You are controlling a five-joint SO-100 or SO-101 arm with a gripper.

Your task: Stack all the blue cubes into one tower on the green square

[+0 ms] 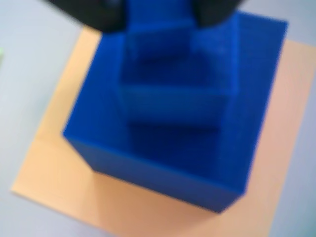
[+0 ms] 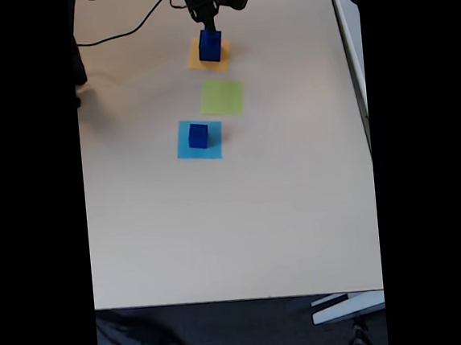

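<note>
We see a pale beige table [image 2: 235, 220] that fills most of the fixed view, its near edge giving way to dark carpeted floor [image 2: 228, 334], where a light-coloured furniture foot [image 2: 339, 307] pokes in at the near right. A black cable [image 2: 121, 33] trails across the far left of the tabletop toward the arm. Three flat patches lie in a rough line running from far to near: an orange square [image 2: 208, 57] farthest, the green square [image 2: 222, 96] in the middle and bare, and a light-blue square [image 2: 199, 140] nearest. One blue cube [image 2: 199, 135] sits on the light-blue square. On the orange square stands a stack of blue cubes [image 2: 210, 45], and the wrist view shows it stepped: a large cube [image 1: 163, 168] at the bottom and a smaller cube [image 1: 158, 27] on top. The gripper [image 1: 158, 15] hangs directly over this stack at the far end of the table, its dark fingers [image 1: 91, 12] on either side of the smaller cube; the wrist picture is blurred, so it appears to grip that cube, though we cannot tell for sure whether the fingers actually touch it.
</note>
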